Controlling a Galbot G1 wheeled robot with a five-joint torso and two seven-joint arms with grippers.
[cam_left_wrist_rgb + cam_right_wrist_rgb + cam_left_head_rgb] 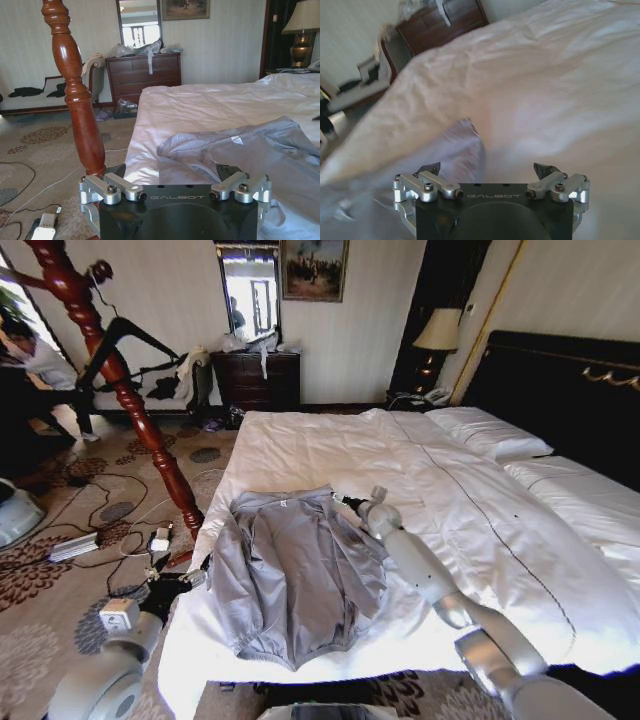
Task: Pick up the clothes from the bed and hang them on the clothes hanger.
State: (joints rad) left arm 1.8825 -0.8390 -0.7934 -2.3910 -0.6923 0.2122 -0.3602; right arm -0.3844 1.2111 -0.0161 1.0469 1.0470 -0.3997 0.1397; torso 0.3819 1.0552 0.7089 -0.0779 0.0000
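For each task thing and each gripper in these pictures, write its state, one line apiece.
jacket: spread flat on the bed, unhung
bed: made, duvet wrinkled
hanger: hooked on the coat stand, bare
left gripper: open, beside the bed's edge
right gripper: open, at the jacket's collar

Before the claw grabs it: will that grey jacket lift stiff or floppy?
Likely floppy: the grey jacket lies flat in soft folds on the bed, so it should drape and trail. Probably light, as the fabric looks thin. Its sleeve beside the open right claw may bunch.
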